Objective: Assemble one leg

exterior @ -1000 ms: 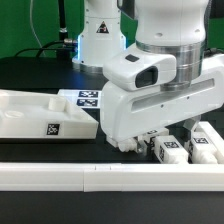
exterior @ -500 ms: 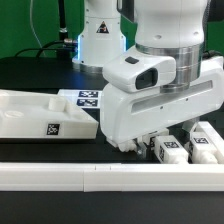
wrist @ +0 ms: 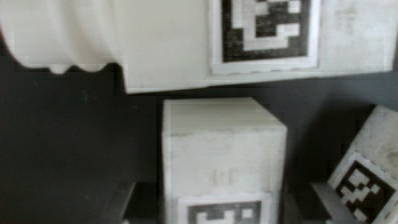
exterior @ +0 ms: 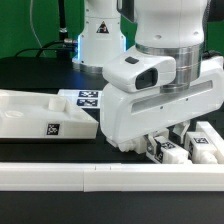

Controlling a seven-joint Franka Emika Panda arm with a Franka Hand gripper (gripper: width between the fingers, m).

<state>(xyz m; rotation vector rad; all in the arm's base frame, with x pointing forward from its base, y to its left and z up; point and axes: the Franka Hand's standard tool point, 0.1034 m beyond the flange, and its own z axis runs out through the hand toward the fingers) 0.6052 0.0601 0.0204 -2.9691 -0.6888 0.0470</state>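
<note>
Almost nothing but the fingers' gap has changed over the last second. The hand (exterior: pixel 150 146) sits just as low as before, at the exterior view's right, close above the row of white pegs on the black desk (exterior: pixel 40 70). If it has sunk or shifted at all, the change is too small to see. I take this as the fingers closing on the part, not a lift.

The leg (exterior: pixel 168 152) lies on the desk right under the hand's front edge, with its square tag facing up. A second leg (exterior: pixel 206 150) lies just beside it, further to the exterior view's right. In the wrist view the leg (wrist: pixel 222 150) fills the middle of the picture and the second leg (wrist: pixel 178 45) lies at the right edge, another leg's narrower grooved end showing.

The fingers can be seen below the hand's body, but the wrist view does not show them clearly. Still, the hand has closed partway, though I cannot tell whether it grips anything.

The big flat panel (exterior: pixel 30 115) rests well apart at the exterior view's left. So the leg looks not yet picked up, and the task is at an early stage.
</note>
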